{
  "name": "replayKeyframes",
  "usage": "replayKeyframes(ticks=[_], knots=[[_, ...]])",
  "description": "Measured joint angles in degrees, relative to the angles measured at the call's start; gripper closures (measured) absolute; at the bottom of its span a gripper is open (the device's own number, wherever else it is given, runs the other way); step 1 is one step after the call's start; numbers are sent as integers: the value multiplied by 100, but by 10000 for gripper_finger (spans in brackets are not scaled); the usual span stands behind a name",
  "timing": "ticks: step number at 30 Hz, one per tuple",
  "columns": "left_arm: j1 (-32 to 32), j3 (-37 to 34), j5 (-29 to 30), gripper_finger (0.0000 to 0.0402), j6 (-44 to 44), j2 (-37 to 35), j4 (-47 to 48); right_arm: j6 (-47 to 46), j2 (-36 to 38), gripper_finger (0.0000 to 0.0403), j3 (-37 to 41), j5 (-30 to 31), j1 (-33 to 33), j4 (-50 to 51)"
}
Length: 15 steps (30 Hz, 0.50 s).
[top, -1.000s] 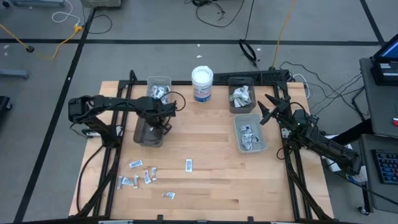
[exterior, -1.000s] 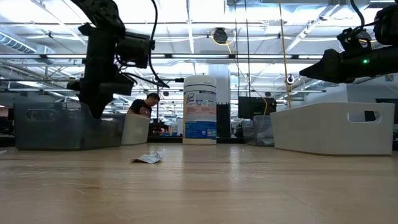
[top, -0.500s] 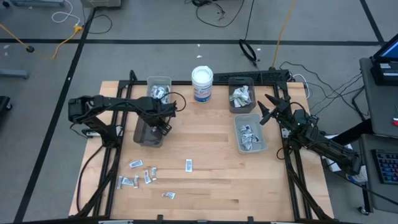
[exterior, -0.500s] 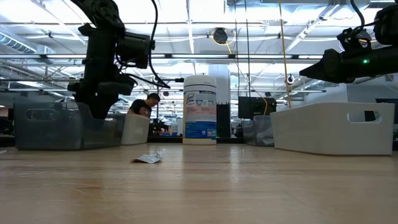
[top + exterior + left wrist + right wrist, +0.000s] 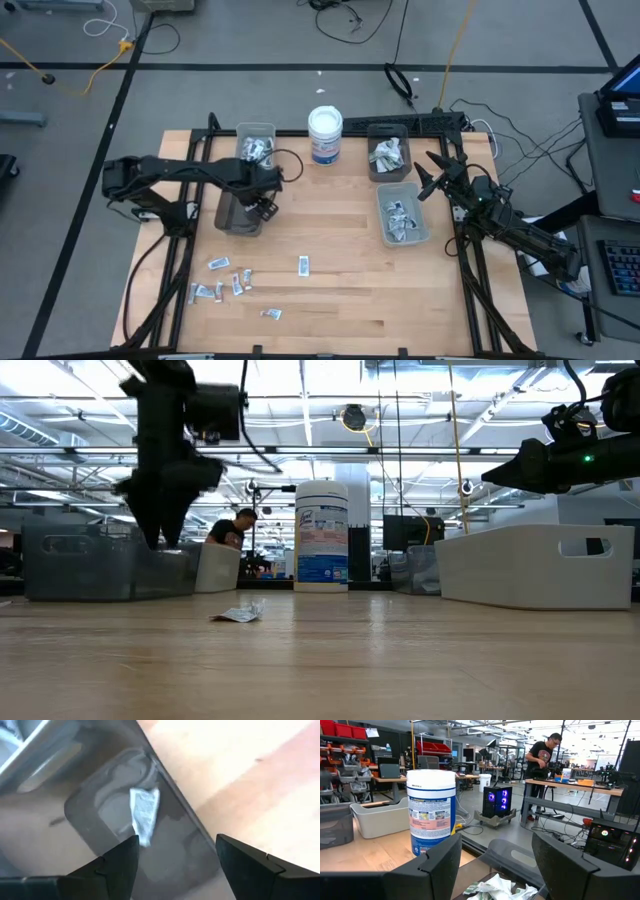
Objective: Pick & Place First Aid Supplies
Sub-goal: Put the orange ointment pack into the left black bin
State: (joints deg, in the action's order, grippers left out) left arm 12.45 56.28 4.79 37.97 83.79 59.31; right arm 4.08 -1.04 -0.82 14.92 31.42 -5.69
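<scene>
My left gripper [image 5: 262,199] hangs open over the dark grey bin [image 5: 232,215] at the table's left. In the left wrist view a white printed packet [image 5: 144,814] lies inside that bin [image 5: 90,835], just beyond my open fingers [image 5: 177,845] and apart from them. Several more packets [image 5: 228,279] lie flat on the wood near the front left, with one [image 5: 304,264] farther right. My right gripper [image 5: 428,176] waits open in the air by the white bin [image 5: 421,237] at the right, with nothing between its fingers [image 5: 495,851].
A white round tub [image 5: 325,134] stands at the far middle. A clear bin [image 5: 242,135] and a grey bin [image 5: 374,132] at the far side both hold packets, as does the white bin. Bare wood lies between the bins and the front edge.
My left gripper has opened above the dark grey bin and let go of the packet, which now lies inside the bin. The gripper has then risen a little over the bin. My right arm has kept still.
</scene>
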Motion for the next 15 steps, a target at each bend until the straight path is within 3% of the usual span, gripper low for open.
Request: replayKeyframes(ticks=[5, 15], knots=[[-339, 456, 23, 141, 437, 62, 401, 1, 0, 165, 0, -1, -2, -2], [-904, 1538, -5, 136, 1594, 831, 872, 2, -14, 165, 0, -2, 0, 18]])
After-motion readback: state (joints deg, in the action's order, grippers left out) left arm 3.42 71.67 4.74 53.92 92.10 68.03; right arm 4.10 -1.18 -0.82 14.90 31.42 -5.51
